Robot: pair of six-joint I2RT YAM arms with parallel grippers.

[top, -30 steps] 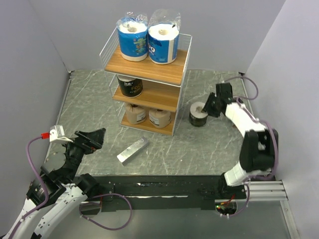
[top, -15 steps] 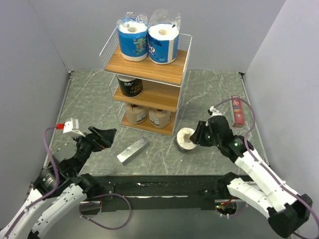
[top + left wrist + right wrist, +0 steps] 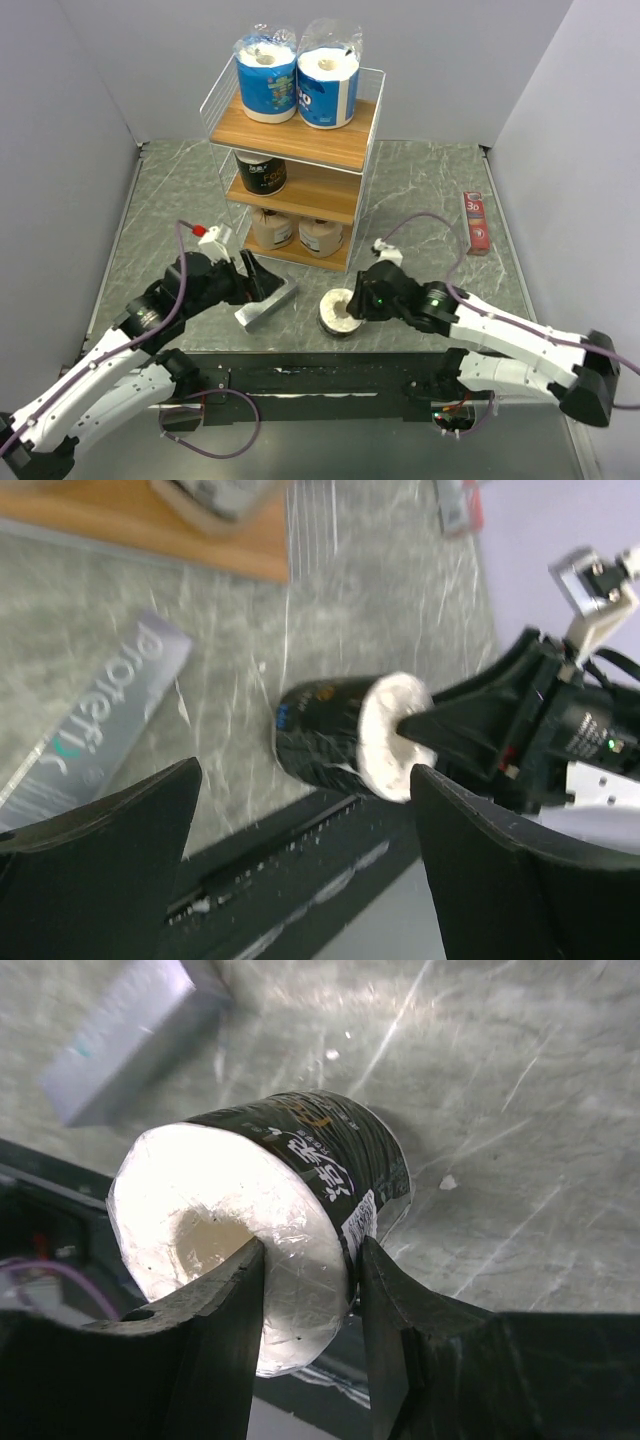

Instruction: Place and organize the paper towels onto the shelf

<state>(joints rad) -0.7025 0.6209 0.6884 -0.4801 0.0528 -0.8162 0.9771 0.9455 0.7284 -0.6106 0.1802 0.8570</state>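
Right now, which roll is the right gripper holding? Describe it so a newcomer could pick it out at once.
Start at the three-tier wooden shelf at the back and come forward to the table's near edge, just right of the silver bar. The black-wrapped paper towel roll there is the only roll off the shelf, with the right gripper pinching its wall through the core.

Marble table (image 3: 420, 190) bears the shelf (image 3: 335, 142), silver bar (image 3: 255, 312), red box (image 3: 476, 222).
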